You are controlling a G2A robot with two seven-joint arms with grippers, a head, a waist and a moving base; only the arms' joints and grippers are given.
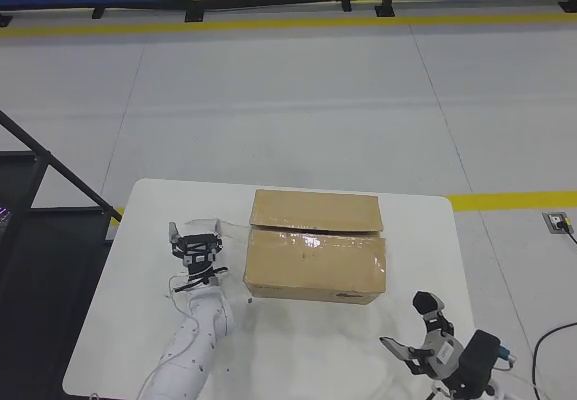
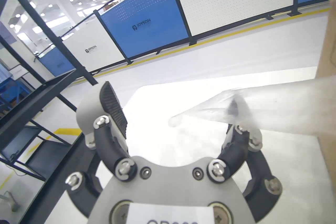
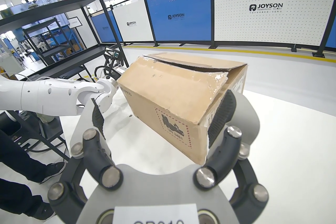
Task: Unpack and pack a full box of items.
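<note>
Top view: the box's (image 1: 315, 250) long axis parallels the surface's (image 1: 128, 300) far edge; your left claw (image 1: 196, 238), wide, sits just beside its left end. Your right claw (image 1: 408, 322), also wide, is farther off.

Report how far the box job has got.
Done: the top seam of the box is split, flaps slightly parted. In hand: a clear tape strip runs from the box to the open left gripper. Left: flaps unopened, nothing unpacked; the right gripper hangs open near its corner.

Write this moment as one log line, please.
cardboard box: on table, flaps nearly shut | left fingers: open, clear strip clinging | right fingers: open, near box corner
</note>
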